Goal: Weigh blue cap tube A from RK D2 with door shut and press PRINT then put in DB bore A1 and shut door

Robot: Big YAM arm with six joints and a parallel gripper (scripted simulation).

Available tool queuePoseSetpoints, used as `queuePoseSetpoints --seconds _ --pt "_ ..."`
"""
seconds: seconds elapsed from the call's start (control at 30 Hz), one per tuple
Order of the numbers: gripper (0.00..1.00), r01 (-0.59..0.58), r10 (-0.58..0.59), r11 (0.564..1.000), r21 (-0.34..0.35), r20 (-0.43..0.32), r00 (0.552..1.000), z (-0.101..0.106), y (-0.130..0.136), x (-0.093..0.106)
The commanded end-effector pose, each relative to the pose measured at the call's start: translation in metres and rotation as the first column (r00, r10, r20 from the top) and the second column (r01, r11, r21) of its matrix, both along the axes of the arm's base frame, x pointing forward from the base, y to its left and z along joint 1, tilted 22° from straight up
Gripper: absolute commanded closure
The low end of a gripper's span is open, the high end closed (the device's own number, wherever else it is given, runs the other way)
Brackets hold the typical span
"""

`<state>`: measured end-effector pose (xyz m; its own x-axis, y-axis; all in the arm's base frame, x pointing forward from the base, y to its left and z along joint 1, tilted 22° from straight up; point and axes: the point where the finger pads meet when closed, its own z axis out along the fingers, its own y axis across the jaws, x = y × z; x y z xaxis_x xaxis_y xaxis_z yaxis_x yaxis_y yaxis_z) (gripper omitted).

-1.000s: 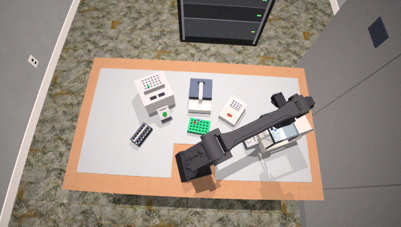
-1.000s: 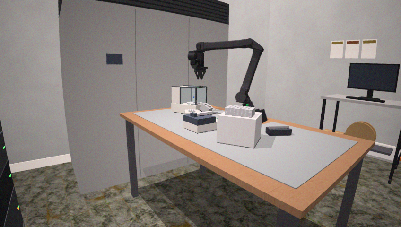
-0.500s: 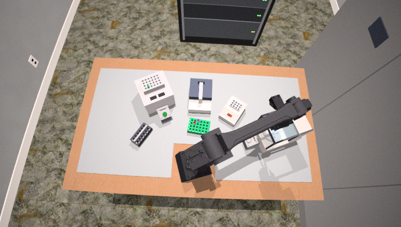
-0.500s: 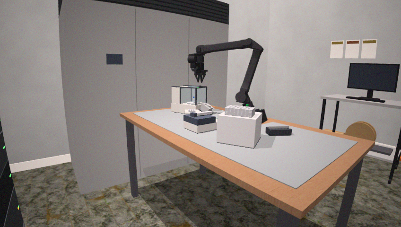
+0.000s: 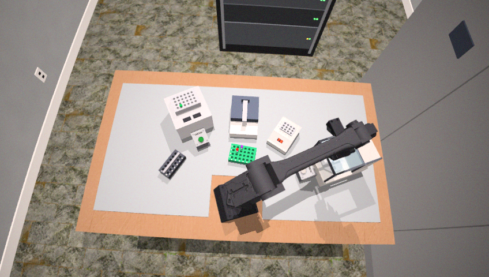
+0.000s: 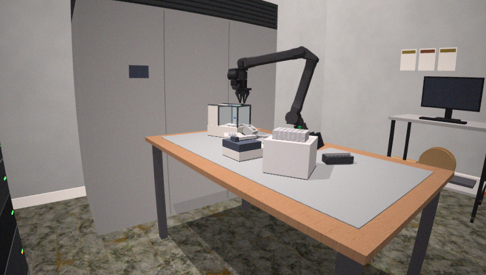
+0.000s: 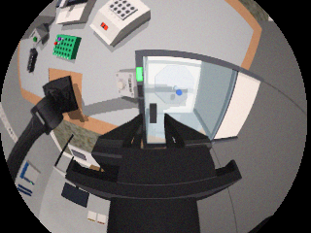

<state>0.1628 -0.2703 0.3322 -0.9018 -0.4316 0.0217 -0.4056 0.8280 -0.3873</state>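
The gripper [image 6: 243, 101] hangs nearly closed and empty, just above the front top edge of the balance [image 6: 218, 130]. Tube A [image 7: 179, 92] stands on the pan inside, and the green lamp [image 7: 139, 76] is lit, so weighing looks done. The step in hand seems to be opening the door [image 7: 170, 93]; next the fingers must catch its edge and slide it back.

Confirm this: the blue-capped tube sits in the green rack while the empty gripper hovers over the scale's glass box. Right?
Not the rack. The blue-capped tube stands on the pan inside the scale's glass box; the wrist view shows it. The empty gripper does hover over that box.
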Motion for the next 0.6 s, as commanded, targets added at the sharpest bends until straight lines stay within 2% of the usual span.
queuePoseSetpoints --seconds 0.0,0.17,0.2,0.37,0.4,0.57 --pt "0.7 -0.001 0.001 1.0 0.004 -0.004 1.0 -0.008 -0.008 0.001" --pt "0.7 -0.003 0.003 1.0 0.004 -0.004 1.0 -0.013 -0.009 0.002" --pt "0.7 -0.001 0.002 1.0 -0.024 0.016 1.0 0.005 -0.007 0.003" --pt "0.7 -0.001 0.002 1.0 -0.024 0.016 1.0 0.005 -0.007 0.003" --pt "0.94 -0.001 0.002 1.0 -0.024 0.016 1.0 0.005 -0.007 0.003" --pt "0.94 -0.001 0.002 1.0 -0.024 0.016 1.0 0.005 -0.007 0.003"
